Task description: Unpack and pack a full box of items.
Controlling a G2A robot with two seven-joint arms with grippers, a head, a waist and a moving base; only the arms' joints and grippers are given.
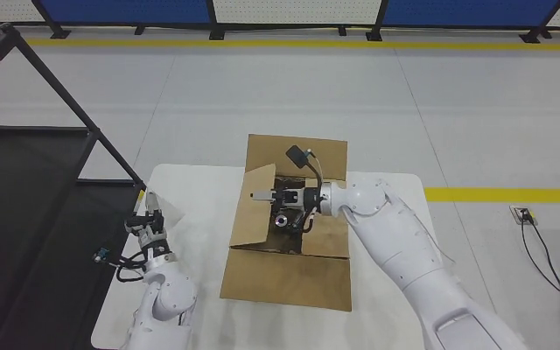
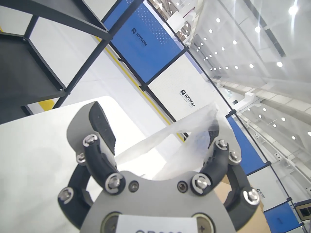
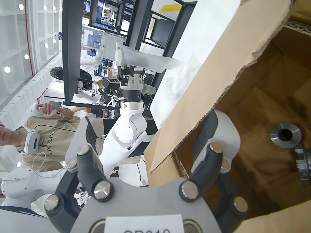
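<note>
Top view: cardboard box (image 1: 284, 271) is sitting mid-table (image 1: 197, 201), right gripper (image 1: 261, 195) is hanging spread wide astride its left flap (image 3: 218, 61), gripping nothing, a metal ring (image 3: 285, 134) lying inside; left gripper (image 1: 150, 214), at the table's left edge, is standing splayed, clear plastic film (image 2: 170, 134) draping one finger.

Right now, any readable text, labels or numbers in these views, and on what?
Blue panel: brand logo, not quoted.
White panel: same logo.
Label on left gripper: cut off, unreadable.
Label on right gripper: cut off, unreadable.
Box: no print visible.
</note>
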